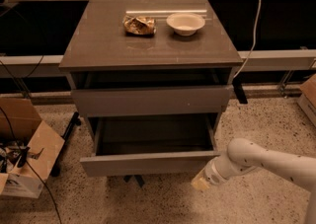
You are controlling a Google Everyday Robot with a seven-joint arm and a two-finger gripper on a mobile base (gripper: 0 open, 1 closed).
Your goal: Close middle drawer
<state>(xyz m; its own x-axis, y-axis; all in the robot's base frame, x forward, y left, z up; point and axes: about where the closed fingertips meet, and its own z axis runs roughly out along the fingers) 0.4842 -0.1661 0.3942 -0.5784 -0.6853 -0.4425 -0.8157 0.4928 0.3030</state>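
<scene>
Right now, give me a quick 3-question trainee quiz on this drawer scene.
1. True or false: the middle drawer is fully shut.
2. Where is the gripper? A) inside the drawer B) low, near the right end of the drawer's front panel C) out of view
3. Fill in: beside the crumpled bag on the cabinet top sits a white ____.
Key: 1 false, it stands pulled out; 2 B; 3 bowl.
</scene>
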